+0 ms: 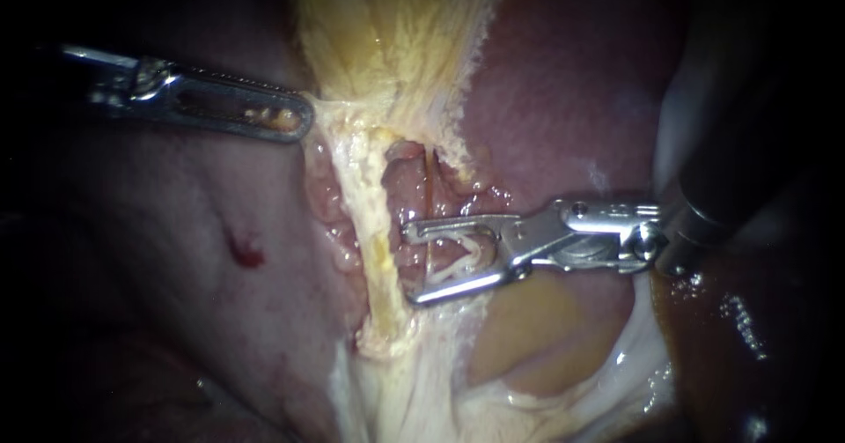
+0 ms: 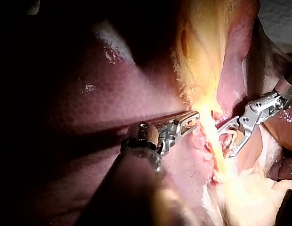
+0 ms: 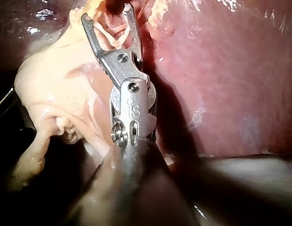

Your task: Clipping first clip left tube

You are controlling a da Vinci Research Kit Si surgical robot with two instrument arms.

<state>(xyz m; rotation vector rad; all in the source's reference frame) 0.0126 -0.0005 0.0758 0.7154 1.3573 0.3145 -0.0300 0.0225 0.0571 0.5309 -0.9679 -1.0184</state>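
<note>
Right instrument (image 1: pixel 409 264) spread open just right of left tube (image 1: pixel 429 195), liver (image 1: pixel 563 99) edge just beside

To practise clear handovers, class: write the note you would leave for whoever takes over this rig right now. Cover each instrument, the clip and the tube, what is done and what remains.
Left instrument: jaws shut on the edge of the pale yellow tissue, holding a strand of it taut.
Right instrument: jaws open, with a white clip between them, not closed.
Left tube: it runs just left of the right jaws' tips, beyond the clip's open end.
Done: the right jaws are just right of the tube, not yet astride it. No clip sits on any tube yet.
Left: probably ease in so the clip spans the tube, then close and release.
</note>
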